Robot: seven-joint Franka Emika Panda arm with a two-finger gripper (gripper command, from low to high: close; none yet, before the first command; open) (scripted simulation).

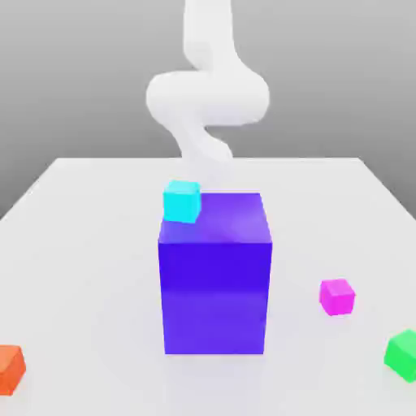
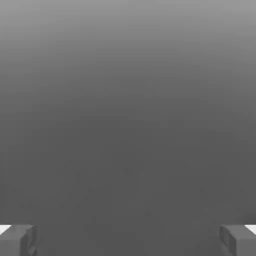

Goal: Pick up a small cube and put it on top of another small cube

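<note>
The small magenta cube (image 1: pixel 336 296) rests on the white table (image 1: pixel 81 244) toward the exterior view's right. The small green cube (image 1: pixel 402 353) lies nearer the front at the right edge, a short gap away from the magenta one. The white arm (image 1: pixel 207 97) rises at the back of the table, behind the big block, far from both cubes. In the hand view my gripper (image 2: pixel 128 240) is open, its grey fingertips (image 2: pixel 20 240) wide apart with nothing between them and plain grey beyond.
A big purple-blue block (image 1: pixel 215 272) stands in the middle of the table. A cyan cube (image 1: pixel 182 201) shows at its upper left corner. An orange cube (image 1: pixel 10 368) sits at the front left edge.
</note>
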